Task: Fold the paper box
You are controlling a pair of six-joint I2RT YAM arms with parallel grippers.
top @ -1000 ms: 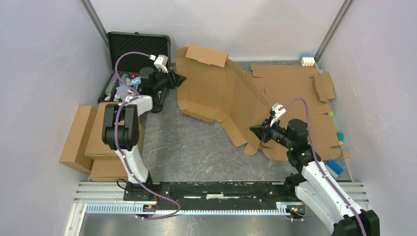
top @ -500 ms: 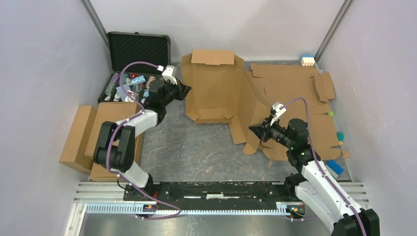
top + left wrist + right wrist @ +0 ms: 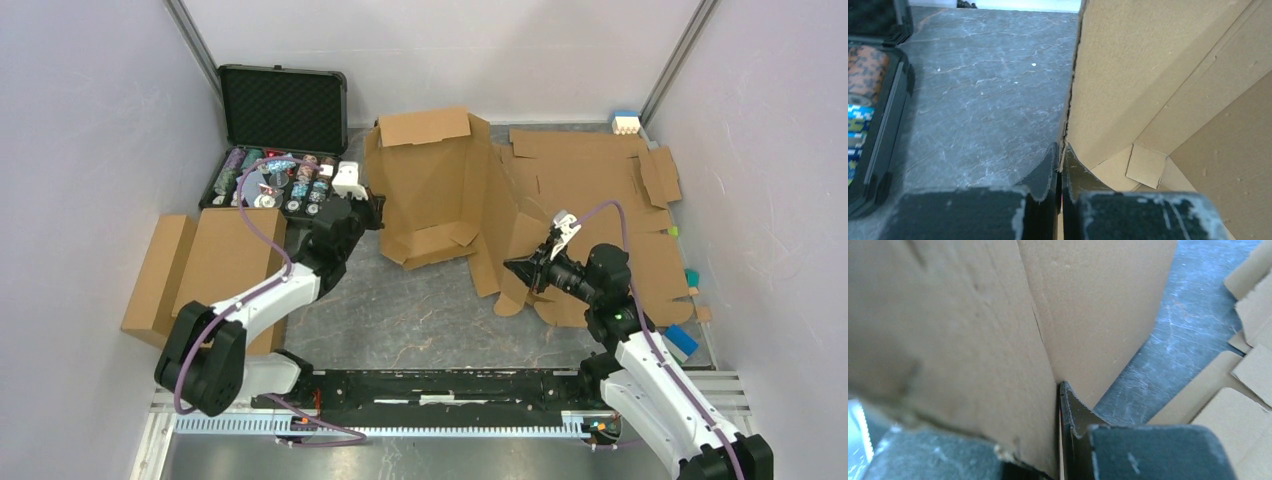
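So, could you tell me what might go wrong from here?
The left tool pinches only the thin edge of the paper box; pulling could tear it or let it slip. The left arm sits right beside the open poker chip case; a swing could knock it. The right tool grips a flap next to other flat sheets, which might get dragged.

One paper box [image 3: 435, 185]: plain brown corrugated die-cut sheet, unprinted. Sits mid-worktop [image 3: 400, 310], toward the back. Half-formed: main panel reared up and tilted, top flap bent over, small tabs creased inward along the near edge, right side sloping down. Left edge nipped in left pincer [image 3: 378, 212]; a right flap pinched in right pincer [image 3: 512, 265].
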